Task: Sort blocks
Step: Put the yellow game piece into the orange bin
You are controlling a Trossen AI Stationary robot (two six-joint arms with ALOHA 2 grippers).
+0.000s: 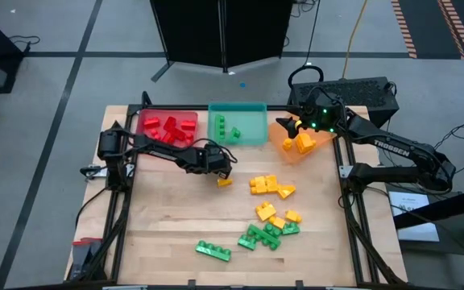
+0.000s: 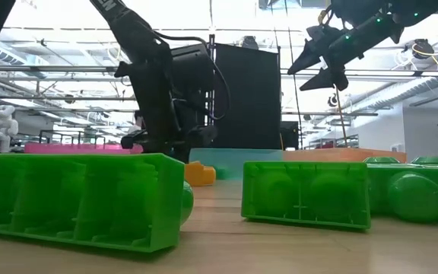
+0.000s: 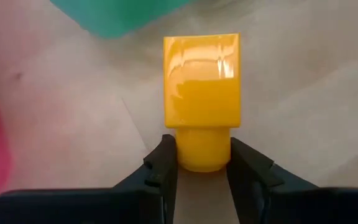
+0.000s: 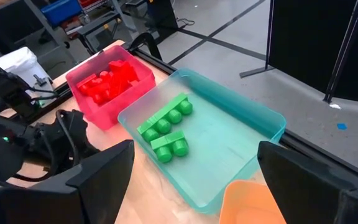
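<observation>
My left gripper (image 1: pixel 223 175) is down at the table's middle, shut on a small yellow block (image 3: pixel 201 81), which in the low view (image 2: pixel 200 173) sits low beside the dark fingers. Loose yellow blocks (image 1: pixel 271 187) and green blocks (image 1: pixel 260 236) lie on the wood toward the near right. Red blocks lie in the red tray (image 1: pixel 185 115), green ones (image 4: pixel 166 124) in the teal tray (image 1: pixel 252 133), yellow ones in the orange tray (image 1: pixel 280 145). My right gripper (image 2: pixel 322 61) hangs open, high over the orange tray, holding nothing. My left gripper pinches the yellow block's round stud (image 3: pixel 202 149) between its two fingertips (image 3: pixel 163 165), at the block's end nearest the gripper. The fingers slant down from the table's left side. The block's square body points away from them and looks to be just off the table.
The three trays stand side by side along the far edge. In the low view two large green blocks (image 2: pixel 74 198) (image 2: pixel 306 194) stand close in front of the camera. Bare wood lies at the table's left and near left.
</observation>
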